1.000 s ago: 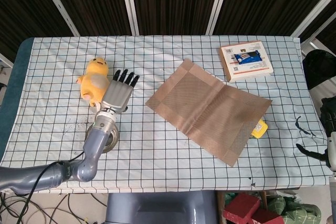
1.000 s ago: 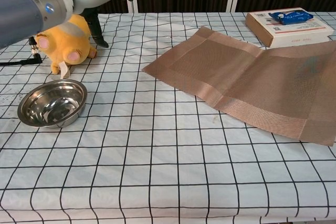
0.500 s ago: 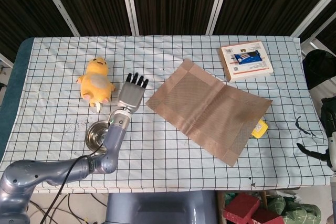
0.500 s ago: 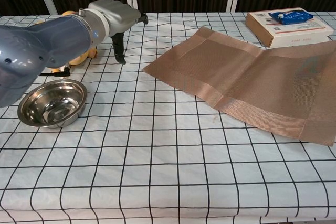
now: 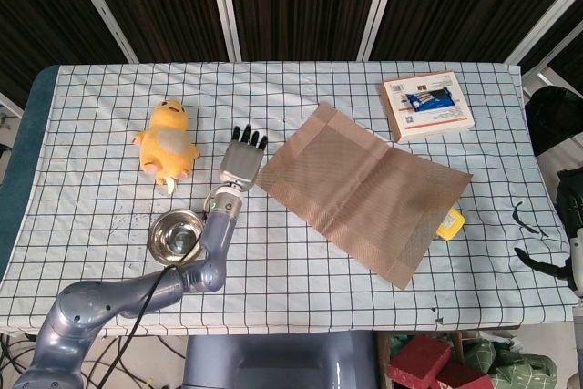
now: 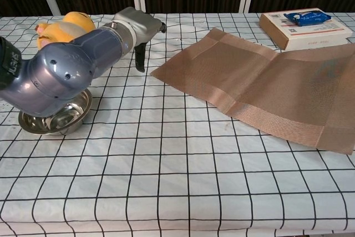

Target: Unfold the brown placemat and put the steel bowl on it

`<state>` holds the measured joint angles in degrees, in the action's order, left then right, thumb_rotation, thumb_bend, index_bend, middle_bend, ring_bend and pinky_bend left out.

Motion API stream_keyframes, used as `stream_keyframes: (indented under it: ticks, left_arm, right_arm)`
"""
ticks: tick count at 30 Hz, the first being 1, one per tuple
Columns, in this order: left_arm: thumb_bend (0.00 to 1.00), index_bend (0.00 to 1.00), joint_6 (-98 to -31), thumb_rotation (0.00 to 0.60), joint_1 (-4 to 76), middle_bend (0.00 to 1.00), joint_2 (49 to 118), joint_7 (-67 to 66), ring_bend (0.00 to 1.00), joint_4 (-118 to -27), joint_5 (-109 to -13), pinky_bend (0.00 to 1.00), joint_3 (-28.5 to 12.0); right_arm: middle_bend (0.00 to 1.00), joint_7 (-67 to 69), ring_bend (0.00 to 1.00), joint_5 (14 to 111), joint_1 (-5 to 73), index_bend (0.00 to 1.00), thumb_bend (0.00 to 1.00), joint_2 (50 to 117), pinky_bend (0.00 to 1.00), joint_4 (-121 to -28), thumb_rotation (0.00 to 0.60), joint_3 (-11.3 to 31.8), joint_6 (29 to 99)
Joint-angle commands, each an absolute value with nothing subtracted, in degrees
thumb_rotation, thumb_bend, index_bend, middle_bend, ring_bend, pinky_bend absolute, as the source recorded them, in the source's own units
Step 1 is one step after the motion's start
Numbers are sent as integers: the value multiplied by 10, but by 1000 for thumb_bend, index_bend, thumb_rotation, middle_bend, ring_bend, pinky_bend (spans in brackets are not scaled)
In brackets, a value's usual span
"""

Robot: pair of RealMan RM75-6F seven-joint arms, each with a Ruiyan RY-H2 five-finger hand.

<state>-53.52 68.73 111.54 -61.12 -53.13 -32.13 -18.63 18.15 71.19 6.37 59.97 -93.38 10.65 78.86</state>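
Observation:
The brown placemat point(image 5: 364, 187) point(image 6: 260, 79) lies spread out flat on the checked tablecloth, right of centre. The steel bowl point(image 5: 176, 234) point(image 6: 62, 119) stands empty near the front left, off the mat; in the chest view my forearm covers part of it. My left hand point(image 5: 243, 158) point(image 6: 140, 27) hovers just left of the mat's left corner with fingers stretched out and nothing in it. My right hand point(image 5: 539, 261) shows only as dark spread fingers at the table's right edge, holding nothing.
A yellow plush animal point(image 5: 167, 138) point(image 6: 60, 24) lies behind the bowl at the left. A flat box point(image 5: 426, 105) point(image 6: 302, 25) sits at the back right. A small yellow object point(image 5: 451, 222) pokes out from under the mat's right edge.
My left hand has moved right, from beside the plush animal to the mat's left corner. The forearm now lies over the bowl in the chest view. Mat and bowl have not moved.

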Motion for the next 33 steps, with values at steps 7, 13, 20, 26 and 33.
stream_keyframes:
  ticks: [7,13,20,26,33]
  left_arm:
    - [103,154,-509,600,706,136,1158,-602,30,-462,-324,116,-192]
    - [106,175,-494,600,717,146,1182,-591,30,-424,-333,116,-199]
    - [107,177,-477,600,727,148,1206,-577,30,-389,-348,116,-203]
    - [118,198,-467,600,735,157,1221,-565,30,-361,-362,116,-207]
    - [236,284,-460,600,733,195,1229,-549,50,-345,-385,132,-207]
  right_arm:
    - [0,186,6,713,62,0,96,599,190,-934,600,109,784]
    - [0,191,6,714,61,0,97,599,190,-934,600,111,782]
    - [0,196,6,712,61,0,98,598,190,-933,600,114,778]
    - [0,201,6,712,60,0,99,597,190,-933,600,116,776]
    - [0,204,6,713,59,0,99,597,190,-933,600,117,773]
